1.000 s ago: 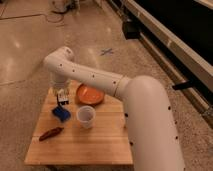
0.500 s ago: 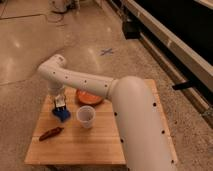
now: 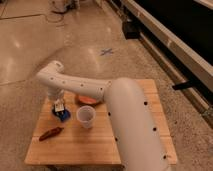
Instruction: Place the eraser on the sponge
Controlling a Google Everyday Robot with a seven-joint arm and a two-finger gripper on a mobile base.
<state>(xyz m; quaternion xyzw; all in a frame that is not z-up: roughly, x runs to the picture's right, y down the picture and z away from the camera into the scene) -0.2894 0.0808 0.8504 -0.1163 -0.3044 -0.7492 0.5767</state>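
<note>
Wood-topped, the table (image 3: 75,147) has a reddish-brown elongated object (image 3: 51,133) at its near left, lying where it lay a second ago. Just right of it and farther back, the gripper (image 3: 59,102) has come down over the last second, from above the blue sponge (image 3: 64,116) to the sponge's far edge. The arm (image 3: 80,87) has sunk with it.

A small white-and-dark patch at the gripper's tip, meeting that far edge, is the gripper itself by my reading. The claw is opening as it comes down, so the placing does not look near its end yet. I cannot tell whether the eraser rests on the sponge, but the claw stands wide open and does not grip the eraser.

To the right, the white cup (image 3: 86,117) and the orange bowl (image 3: 87,99) beyond it, half hidden by the arm, have not shifted.
</note>
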